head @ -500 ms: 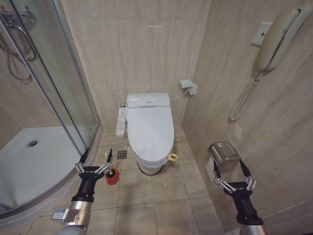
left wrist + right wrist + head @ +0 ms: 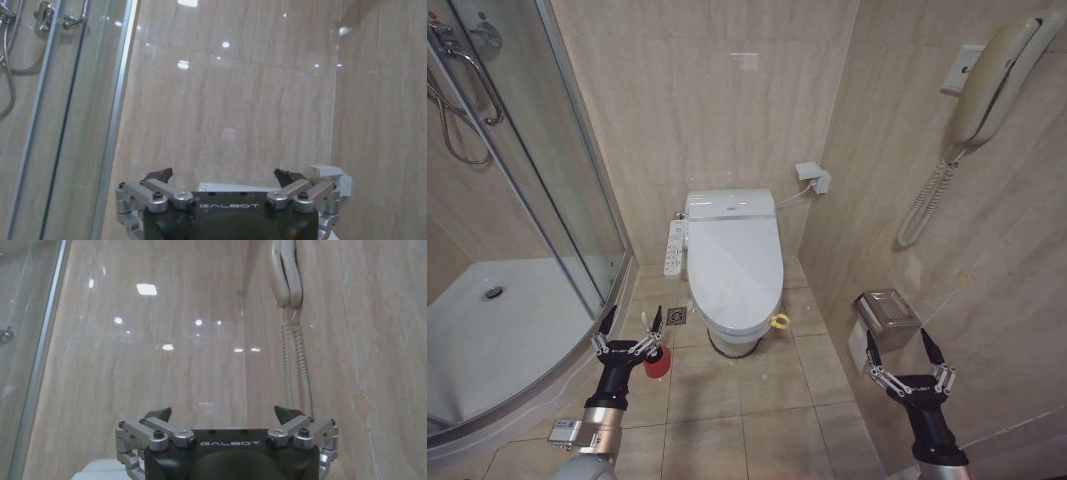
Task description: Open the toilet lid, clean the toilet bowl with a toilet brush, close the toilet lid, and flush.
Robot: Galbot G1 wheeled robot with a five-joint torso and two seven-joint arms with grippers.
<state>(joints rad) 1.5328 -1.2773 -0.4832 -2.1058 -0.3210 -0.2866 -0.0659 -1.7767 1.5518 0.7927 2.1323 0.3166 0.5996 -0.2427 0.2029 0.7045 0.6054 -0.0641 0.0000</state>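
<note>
The toilet lid lies shut over the white toilet bowl, a yellow ribbon loop hanging at its front right rim. A white button panel sits on the bowl's left side. On the floor left of the bowl stands a red cup holder. My left gripper hovers open just in front of the cup and partly covers it; I can make out the toilet brush's white handle between the fingers. My right gripper is open near the right wall. Both wrist views show the open left gripper and right gripper facing tiled wall.
A glass shower enclosure with a white tray takes up the left. On the right wall hang a phone with a coiled cord and a metal paper holder. A floor drain lies beside the bowl.
Both grippers sit lower in the head view than before. The left one has also shifted slightly right, toward the red cup. The toilet and room are unchanged.
</note>
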